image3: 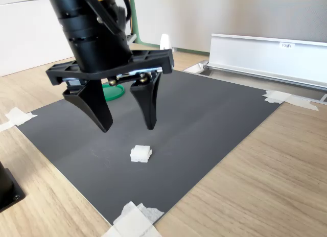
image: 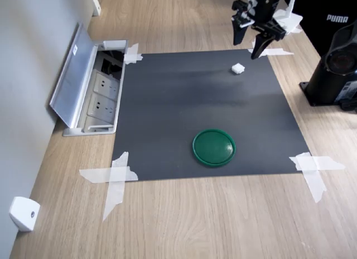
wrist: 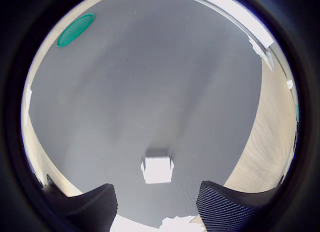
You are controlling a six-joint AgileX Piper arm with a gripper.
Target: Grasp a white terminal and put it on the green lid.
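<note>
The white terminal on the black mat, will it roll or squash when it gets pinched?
The white terminal looks blocky and flat-sided, so it will probably sit still rather than roll. It seems rigid plastic, likely holding shape. Being tiny, it is probably light and could skid if one of the fingers touches first.

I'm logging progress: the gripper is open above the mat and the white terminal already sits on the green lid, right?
Not quite. The gripper is open above the mat, but the terminal lies on the mat, far from the lid, as the first exterior view shows.
</note>
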